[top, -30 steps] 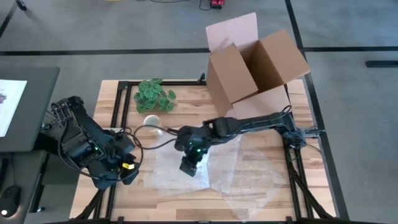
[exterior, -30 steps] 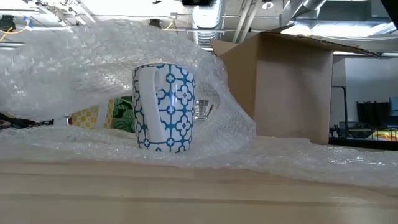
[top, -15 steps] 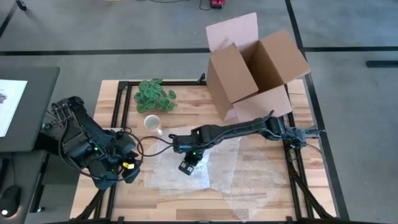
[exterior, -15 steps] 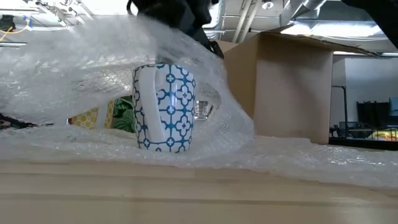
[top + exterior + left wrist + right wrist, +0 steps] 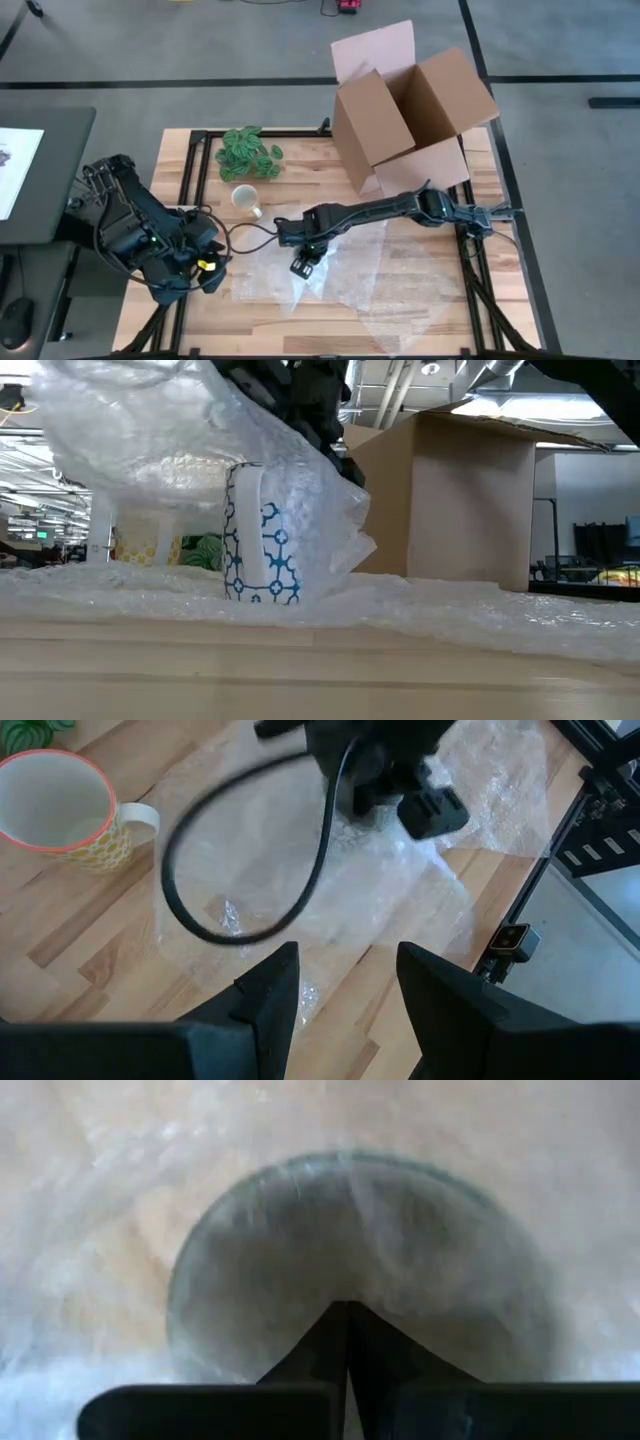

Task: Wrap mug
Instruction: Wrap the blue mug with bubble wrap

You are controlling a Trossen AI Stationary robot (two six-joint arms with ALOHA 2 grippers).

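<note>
**Now: right gripper pinches wrap over the mug**

Now, from above you see the right arm [image 5: 400,208] stretched across the table [image 5: 300,165] from the right edge, its gripper [image 5: 303,264] down on the bubble wrap [image 5: 290,290] near the table's middle. That view hides the mug under the arm and the plastic. Look at the low camera instead: the blue-patterned mug [image 5: 262,550] stands upright on the wrap, handle towards the lens, with a fold of wrap [image 5: 150,430] lifted over its top and draped down its right side. The dark gripper [image 5: 300,400] sits just above and behind the mug, bunched into that fold.

Your right wrist camera gives what neither shows: the fingers [image 5: 345,1350] pressed together with no gap, clenched on the film, and the mug's round rim [image 5: 355,1270] seen through the wrap straight ahead.

The left arm [image 5: 140,235] waits at the table's left edge. Its wrist view shows its own fingers [image 5: 270,990] spread apart, holding nothing, with the wrap, a looping black cable [image 5: 250,850] and a second mug, yellow-patterned with a red rim [image 5: 65,810], beyond them. From above that second mug [image 5: 244,197] stands on bare wood beside a green plant [image 5: 248,153], apart from the wrap. A cardboard box [image 5: 410,110], flaps open, sits at the table's far right corner.
</note>
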